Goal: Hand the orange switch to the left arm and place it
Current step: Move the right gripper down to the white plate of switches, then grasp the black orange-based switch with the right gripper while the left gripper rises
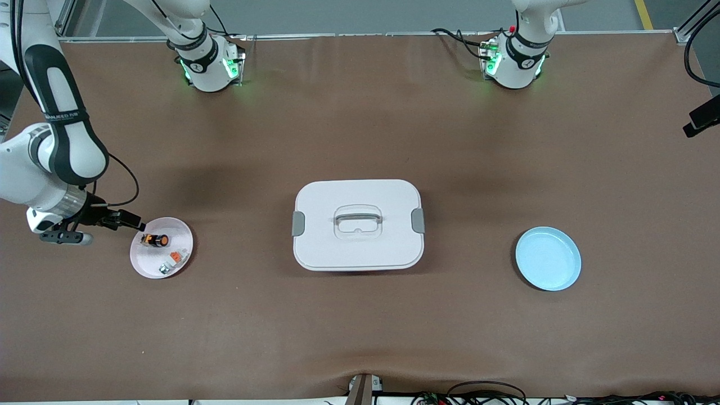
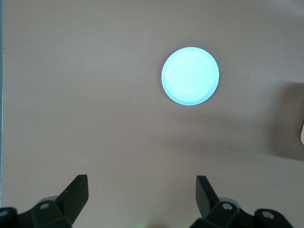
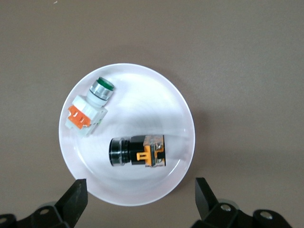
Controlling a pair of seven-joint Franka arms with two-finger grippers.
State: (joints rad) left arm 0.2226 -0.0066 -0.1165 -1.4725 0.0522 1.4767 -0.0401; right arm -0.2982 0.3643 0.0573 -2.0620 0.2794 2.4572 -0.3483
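The orange switch [image 1: 154, 240] lies on its side on a small white plate [image 1: 147, 264] toward the right arm's end of the table. In the right wrist view the switch [image 3: 137, 151] shows a black body with orange marks. My right gripper [image 1: 63, 238] hovers open and empty above the plate's rim, and its fingers [image 3: 76, 199] frame that rim [image 3: 183, 118]. The white box [image 1: 358, 225] stands closed at the table's middle. My left gripper [image 2: 141, 199] is open and empty, high over bare table, and is mostly out of the front view.
A white-grey part with an orange tab and green button [image 1: 173, 257] shares the white plate [image 3: 90, 107]. A light blue plate [image 1: 548, 258] sits empty toward the left arm's end and also shows in the left wrist view [image 2: 190, 76].
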